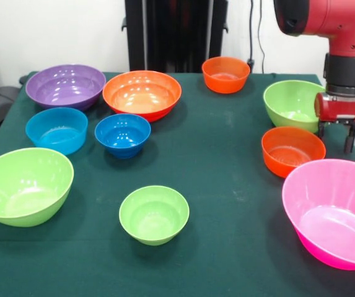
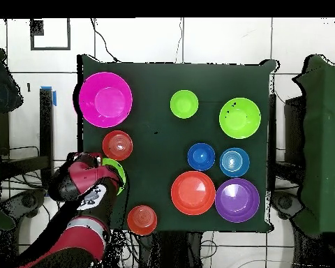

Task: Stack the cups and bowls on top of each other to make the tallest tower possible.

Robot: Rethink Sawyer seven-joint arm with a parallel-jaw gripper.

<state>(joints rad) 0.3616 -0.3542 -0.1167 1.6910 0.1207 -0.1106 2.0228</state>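
Observation:
Ten bowls stand singly on the green table (image 1: 227, 185), and no tower shows. On the right are a pink bowl (image 1: 335, 210), an orange bowl (image 1: 292, 150) and a lime green bowl (image 1: 292, 104). A small orange bowl (image 1: 225, 74) is at the back. On the left are a purple bowl (image 1: 65, 85), a large orange bowl (image 1: 142, 94), a light blue bowl (image 1: 56, 130), a footed dark blue bowl (image 1: 122, 135) and a large lime bowl (image 1: 23, 185). A small green bowl (image 1: 153, 215) is at the front. My gripper (image 1: 336, 135) is open and empty, beside the right green and orange bowls.
In the overhead view my arm (image 2: 83, 183) covers part of the green bowl (image 2: 118, 172) near the table's edge. The pink bowl (image 2: 105, 100) and orange bowl (image 2: 117, 145) lie just beyond it. The black pedestal (image 1: 174, 34) stands behind the table.

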